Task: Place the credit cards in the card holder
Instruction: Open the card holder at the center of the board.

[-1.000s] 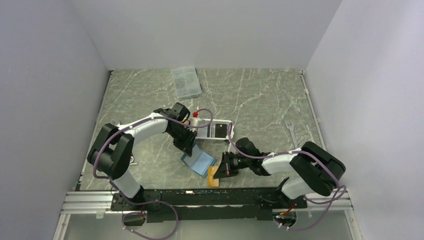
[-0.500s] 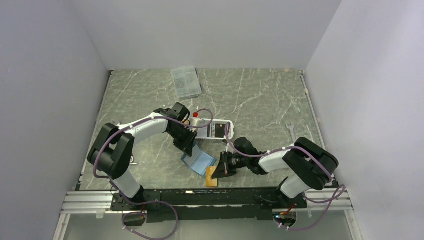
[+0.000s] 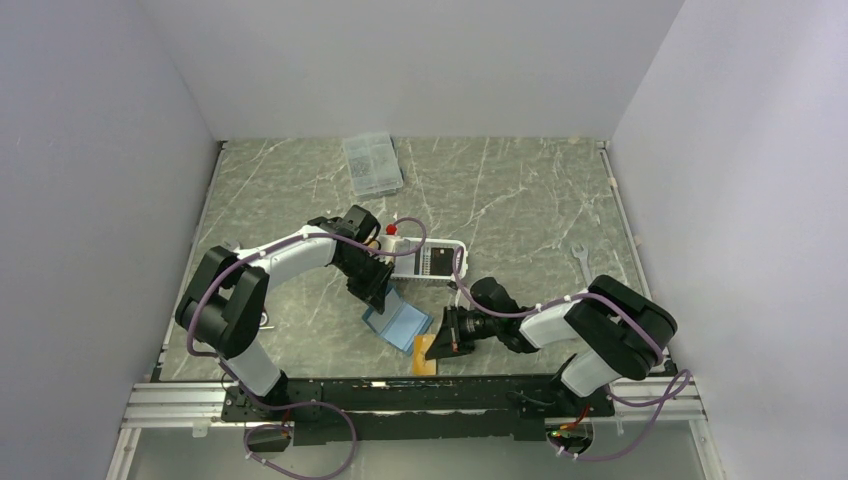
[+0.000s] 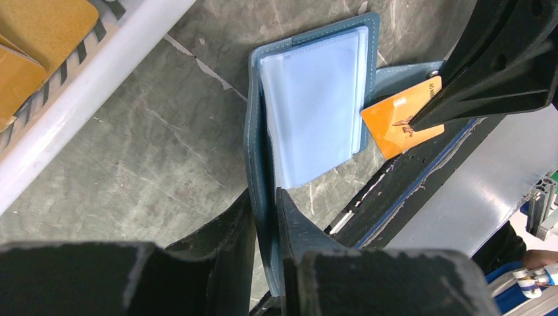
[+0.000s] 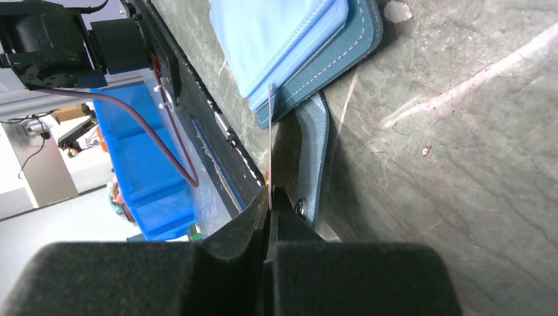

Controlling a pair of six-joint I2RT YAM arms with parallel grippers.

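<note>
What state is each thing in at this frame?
left tool: shut on the edge of the card holder
right tool: shut on the orange card
card holder: open, lying on the table
orange card: corner at the sleeve edge, not yet inside
white basket: holds more yellow cards

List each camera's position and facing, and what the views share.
Top external: above and behind, looking down on the table; both arms show.
Left wrist: looks down past left gripper, pinching the card holder.
Right wrist: looks along right gripper, which clamps the yellow-gold card edge-on.
Shared: card holder and that card appear in all three.
</note>
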